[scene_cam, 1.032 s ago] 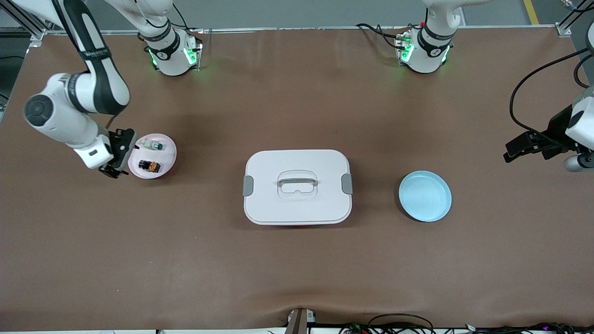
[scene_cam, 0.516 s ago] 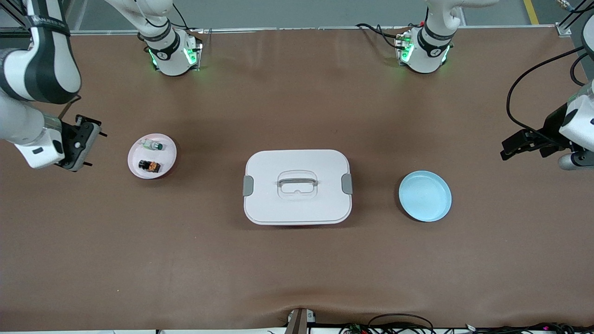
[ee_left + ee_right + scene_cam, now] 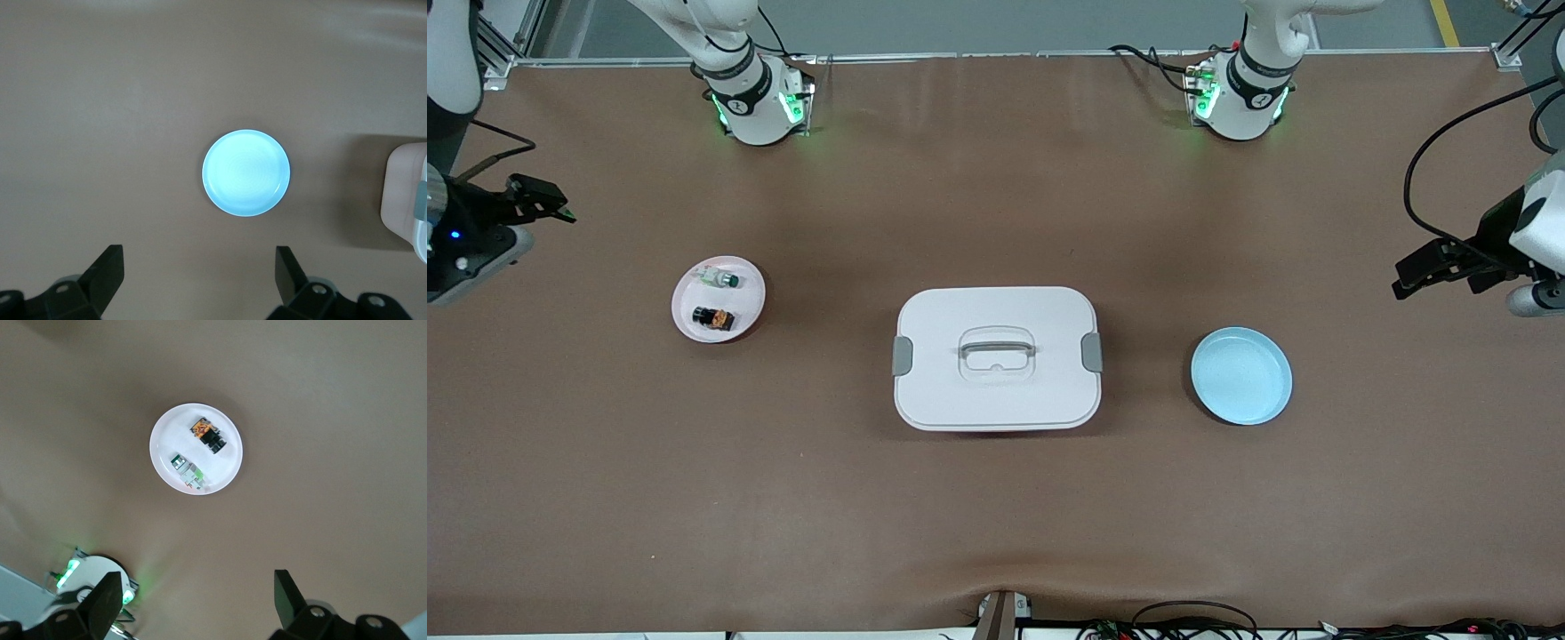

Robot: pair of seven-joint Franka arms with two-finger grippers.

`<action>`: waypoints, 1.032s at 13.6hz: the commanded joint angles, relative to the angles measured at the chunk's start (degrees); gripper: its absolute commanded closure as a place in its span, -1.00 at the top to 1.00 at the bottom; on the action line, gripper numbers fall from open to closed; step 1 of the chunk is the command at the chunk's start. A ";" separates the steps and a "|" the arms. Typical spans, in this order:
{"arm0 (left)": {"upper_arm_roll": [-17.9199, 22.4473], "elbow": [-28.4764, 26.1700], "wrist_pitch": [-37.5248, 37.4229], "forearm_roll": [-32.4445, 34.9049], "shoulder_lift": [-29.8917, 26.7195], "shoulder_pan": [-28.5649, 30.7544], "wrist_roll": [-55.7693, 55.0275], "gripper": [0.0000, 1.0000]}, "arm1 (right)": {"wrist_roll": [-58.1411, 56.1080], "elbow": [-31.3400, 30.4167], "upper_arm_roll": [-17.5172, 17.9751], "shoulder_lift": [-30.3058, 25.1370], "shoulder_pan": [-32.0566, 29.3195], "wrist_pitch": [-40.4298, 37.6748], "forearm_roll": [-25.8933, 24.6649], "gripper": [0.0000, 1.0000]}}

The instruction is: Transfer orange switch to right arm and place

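The orange switch (image 3: 713, 317), a tiny black block with an orange mark, lies on a small pinkish-white plate (image 3: 749, 298) toward the right arm's end of the table. It also shows in the right wrist view (image 3: 208, 433) on that plate (image 3: 223, 470). My right gripper (image 3: 535, 201) is open and empty, raised high over the table edge beside the plate; the right wrist view shows it (image 3: 197, 590) well apart from the switch. My left gripper (image 3: 1432, 271) is open and empty, up over the left arm's end of the table, as the left wrist view shows (image 3: 200, 267).
A whitish-clear piece with a green tip (image 3: 719, 278) shares the plate with the switch. A white lidded box with a handle (image 3: 996, 357) sits mid-table. A light blue plate (image 3: 1240, 375) lies toward the left arm's end, also in the left wrist view (image 3: 245, 173).
My right gripper has pulled away from the pinkish-white plate, upward and toward the table's end, leaving the switch on the plate. The left gripper has barely shifted.
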 commanded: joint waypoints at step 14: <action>-2.19 2.05 -8.51 0.98 -6.38 2.09 4.50 1.00 | 20.04 14.28 0.85 1.19 -2.82 -2.43 -0.98 1.00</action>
